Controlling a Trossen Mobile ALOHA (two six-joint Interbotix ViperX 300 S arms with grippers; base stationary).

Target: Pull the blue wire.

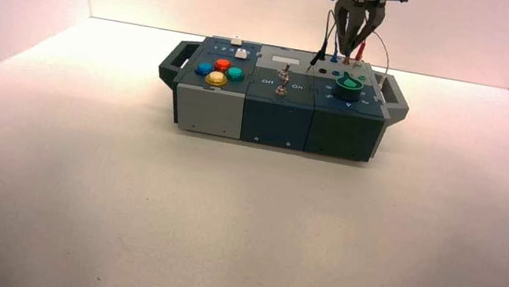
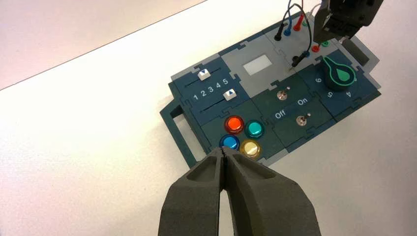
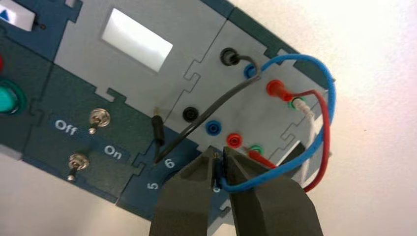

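Note:
The blue wire [image 3: 295, 55] arches over the grey socket panel at the box's rear right. One end sits in the far blue socket [image 3: 251, 72]. My right gripper [image 3: 219, 155] is shut on the dark-blue pin plug [image 3: 217, 169] at its other end, which is held just off the panel. The near blue socket [image 3: 212, 128] is empty. In the high view the right gripper [image 1: 356, 31] hangs over the box's [image 1: 278, 120] back right corner, above the wires. My left gripper [image 2: 224, 152] is shut and empty, well short of the box's coloured buttons.
A red-plugged wire [image 3: 322, 147] loops beside the blue one. A grey wire's black plug [image 3: 158, 132] lies loose on the panel. The green knob [image 1: 349, 85] is just in front of the sockets, with the two toggle switches [image 3: 98, 118] to its left.

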